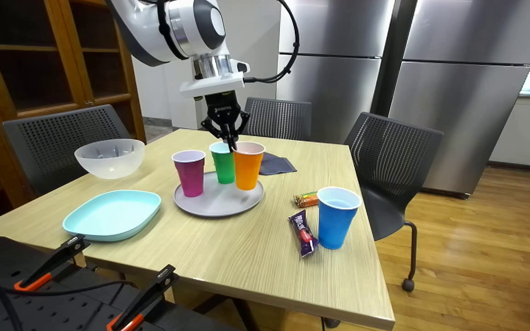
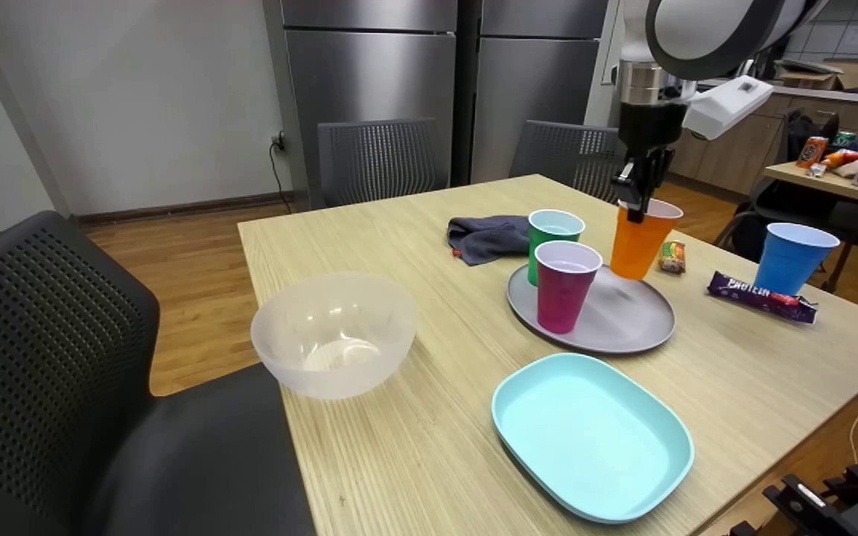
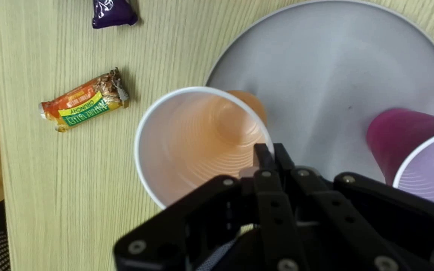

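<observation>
My gripper (image 1: pixel 231 143) is shut on the rim of an orange cup (image 1: pixel 248 169), with one finger inside the cup and one outside, as the wrist view shows at the fingertips of the gripper (image 3: pixel 272 152). The orange cup (image 2: pixel 640 244) stands nearly upright, slightly tilted, over the edge of a round grey plate (image 1: pixel 219 209); I cannot tell whether its base touches the plate. A purple cup (image 1: pixel 190 175) and a green cup (image 1: pixel 224 165) stand upright on the plate. The purple cup (image 3: pixel 398 139) also shows in the wrist view; the green cup is hidden there.
A blue cup (image 1: pixel 336 220), a purple wrapped bar (image 1: pixel 303 233) and an orange-green snack bar (image 3: pixel 85 101) are near a table edge. A turquoise tray (image 2: pixel 593 439), a frosted bowl (image 2: pixel 334 335) and a dark cloth (image 2: pixel 492 237) are also on the table. Chairs (image 1: pixel 389 147) surround it.
</observation>
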`<state>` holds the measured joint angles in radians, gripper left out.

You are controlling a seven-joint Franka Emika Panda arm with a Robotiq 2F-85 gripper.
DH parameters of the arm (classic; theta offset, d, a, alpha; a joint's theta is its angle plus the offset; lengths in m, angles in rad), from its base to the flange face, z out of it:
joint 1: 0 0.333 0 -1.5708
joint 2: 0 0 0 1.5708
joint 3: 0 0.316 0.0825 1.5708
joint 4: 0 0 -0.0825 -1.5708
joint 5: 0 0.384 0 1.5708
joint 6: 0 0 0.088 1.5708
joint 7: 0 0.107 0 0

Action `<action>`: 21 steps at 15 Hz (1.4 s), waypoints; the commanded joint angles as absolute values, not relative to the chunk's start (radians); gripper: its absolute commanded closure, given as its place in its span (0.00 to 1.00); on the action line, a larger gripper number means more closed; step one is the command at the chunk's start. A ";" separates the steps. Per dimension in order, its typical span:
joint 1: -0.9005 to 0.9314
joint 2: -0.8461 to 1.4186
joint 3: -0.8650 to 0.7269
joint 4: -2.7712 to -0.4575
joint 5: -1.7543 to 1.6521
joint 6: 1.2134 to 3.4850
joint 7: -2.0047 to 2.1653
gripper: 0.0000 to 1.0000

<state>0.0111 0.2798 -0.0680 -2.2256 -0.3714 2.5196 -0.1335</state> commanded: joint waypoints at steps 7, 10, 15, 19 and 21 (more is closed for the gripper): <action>0.041 0.323 -0.084 -2.223 -0.417 2.572 -0.028 0.99; 0.045 0.336 -0.086 -2.223 -0.423 2.581 -0.024 0.99; 0.054 0.354 -0.096 -2.221 -0.436 2.603 -0.011 0.99; 0.057 0.357 -0.099 -2.221 -0.438 2.609 -0.013 0.96; 0.060 0.353 -0.103 -2.222 -0.444 2.607 -0.014 0.69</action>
